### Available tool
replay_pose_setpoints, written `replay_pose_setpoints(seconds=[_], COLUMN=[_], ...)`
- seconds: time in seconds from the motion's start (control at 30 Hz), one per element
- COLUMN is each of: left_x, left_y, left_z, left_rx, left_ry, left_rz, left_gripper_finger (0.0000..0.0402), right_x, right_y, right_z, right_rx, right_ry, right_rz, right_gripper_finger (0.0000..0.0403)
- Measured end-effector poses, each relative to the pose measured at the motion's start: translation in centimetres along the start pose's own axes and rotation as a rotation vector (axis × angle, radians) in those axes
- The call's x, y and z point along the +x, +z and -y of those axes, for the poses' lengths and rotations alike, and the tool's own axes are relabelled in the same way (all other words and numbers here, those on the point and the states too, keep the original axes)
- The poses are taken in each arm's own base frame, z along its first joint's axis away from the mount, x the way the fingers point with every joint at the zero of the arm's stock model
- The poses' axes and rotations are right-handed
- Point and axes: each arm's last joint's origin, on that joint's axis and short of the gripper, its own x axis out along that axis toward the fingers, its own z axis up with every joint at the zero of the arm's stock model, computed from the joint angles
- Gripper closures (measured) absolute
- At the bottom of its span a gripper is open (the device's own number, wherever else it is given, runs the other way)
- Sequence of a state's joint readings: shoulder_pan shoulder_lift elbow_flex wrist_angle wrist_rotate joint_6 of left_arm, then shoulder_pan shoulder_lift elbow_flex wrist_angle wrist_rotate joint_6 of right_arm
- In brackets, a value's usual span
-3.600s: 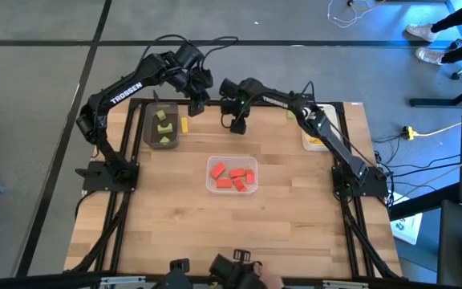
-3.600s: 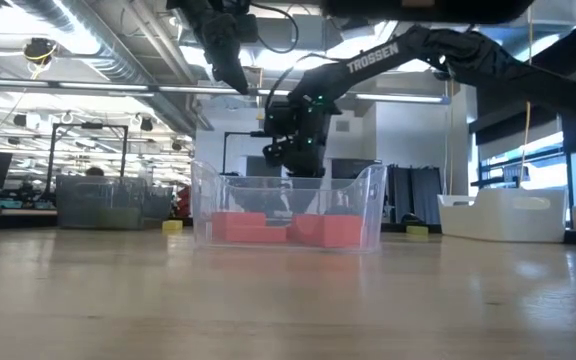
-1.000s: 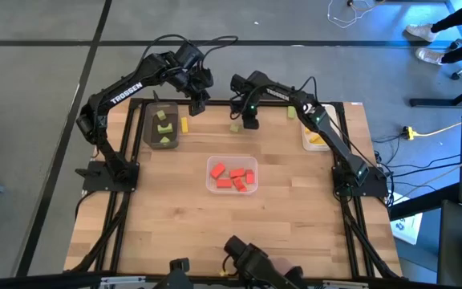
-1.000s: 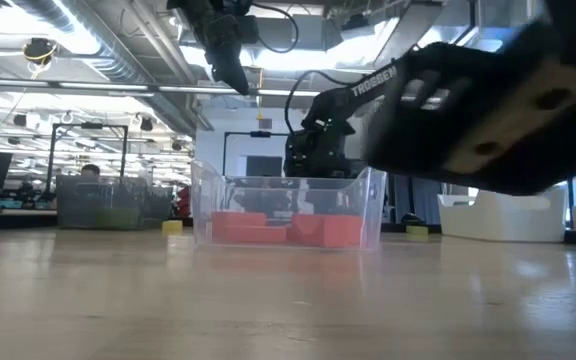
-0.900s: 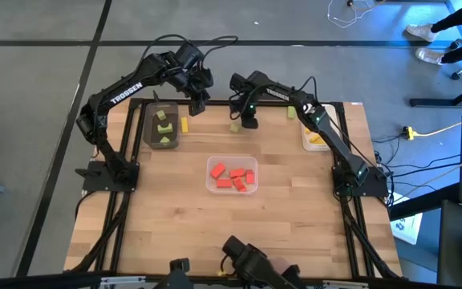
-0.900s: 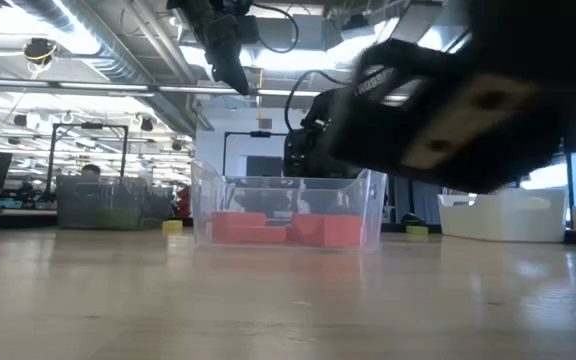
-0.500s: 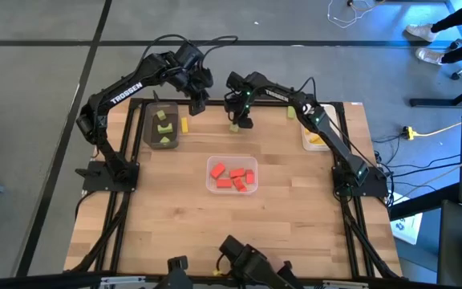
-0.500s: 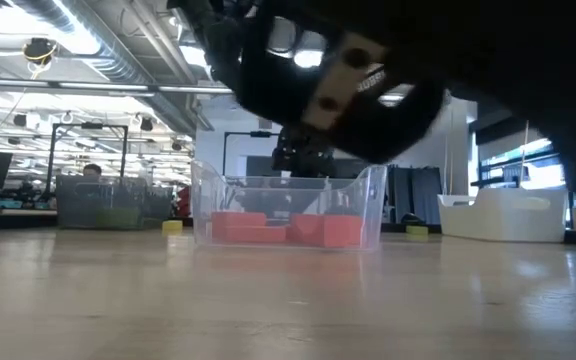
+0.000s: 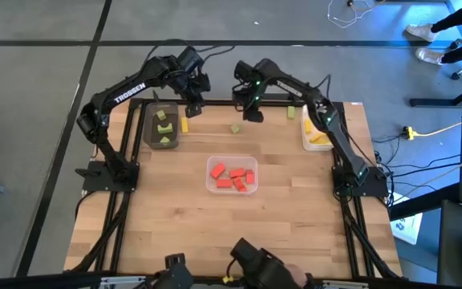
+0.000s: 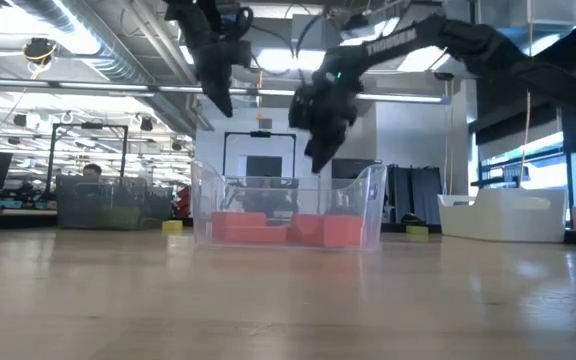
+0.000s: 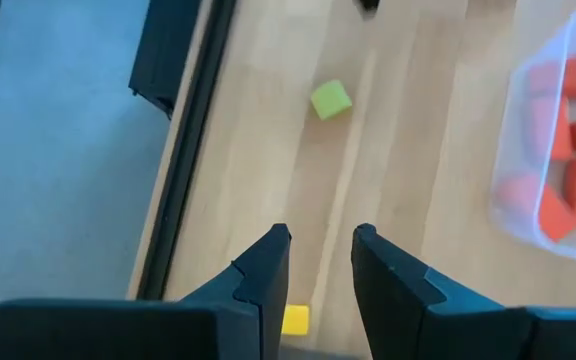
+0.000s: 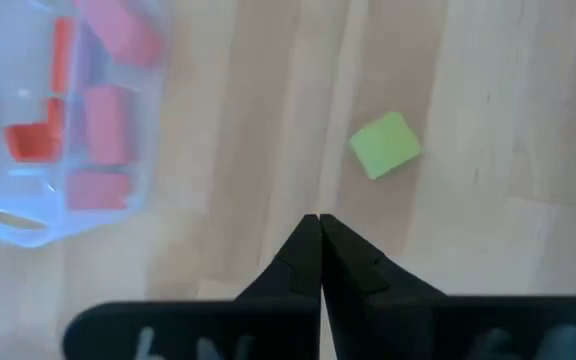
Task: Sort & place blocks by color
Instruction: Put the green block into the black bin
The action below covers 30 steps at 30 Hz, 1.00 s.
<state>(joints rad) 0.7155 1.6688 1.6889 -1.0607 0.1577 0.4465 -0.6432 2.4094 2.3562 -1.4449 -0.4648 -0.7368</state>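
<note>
My left gripper (image 9: pixel 192 109) (image 11: pixel 322 236) hovers open near the table's far edge, above a small yellow block (image 9: pixel 184 124) (image 11: pixel 295 320) that lies on the wood. A light green cube (image 9: pixel 236 128) (image 11: pixel 330 99) (image 12: pixel 384 145) rests flat on the table between the two arms. My right gripper (image 9: pixel 253 114) (image 12: pixel 318 220) hangs shut and empty above the table, just to the right of that cube. In the low view both grippers (image 10: pixel 219 105) (image 10: pixel 315 163) hang above and behind the clear tray.
A dark grey tray (image 9: pixel 152 128) with green blocks stands at the far left. A clear tray (image 9: pixel 212 178) (image 10: pixel 200 205) with red blocks sits mid-table. A white tray (image 9: pixel 305 138) with yellow blocks stands at the far right, with another green block (image 9: pixel 291 113) beside it.
My right gripper, half open before and now shut, has risen from table height beside the green cube and drifted toward the far edge; the cube stays on the wood. My left gripper has sunk a little toward the yellow block and tipped further down.
</note>
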Motion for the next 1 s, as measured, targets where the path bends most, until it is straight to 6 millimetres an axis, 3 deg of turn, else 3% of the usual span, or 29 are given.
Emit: replay_pose_setpoints(seconds=[0.3, 0.6, 0.83, 1.0], left_x=[3.5, 7.1, 9.7, 13.0], left_y=[-0.9, -0.8, -2.1, -2.5], left_z=[0.2, 0.4, 0.6, 0.2], left_rx=[0.097, 0.245, 0.301, 0.287], left_ry=[-0.029, -0.054, -0.033, -0.037], left_rz=[0.062, 0.351, 0.401, 0.375], left_gripper_finger=[0.0301, 0.0300, 0.0306, 0.0323], right_x=[-8.4, -15.6, -18.5, -19.1], right_y=[0.4, -0.6, -1.6, -1.9], right_z=[-5.1, -10.8, -13.5, -14.1], right_rx=[-0.018, -0.059, -0.012, -0.010], right_ry=[-0.135, -0.247, -0.334, -0.355], right_rz=[0.125, 0.260, 0.292, 0.302], right_gripper_finger=[0.0403, 0.0403, 0.0403, 0.0403])
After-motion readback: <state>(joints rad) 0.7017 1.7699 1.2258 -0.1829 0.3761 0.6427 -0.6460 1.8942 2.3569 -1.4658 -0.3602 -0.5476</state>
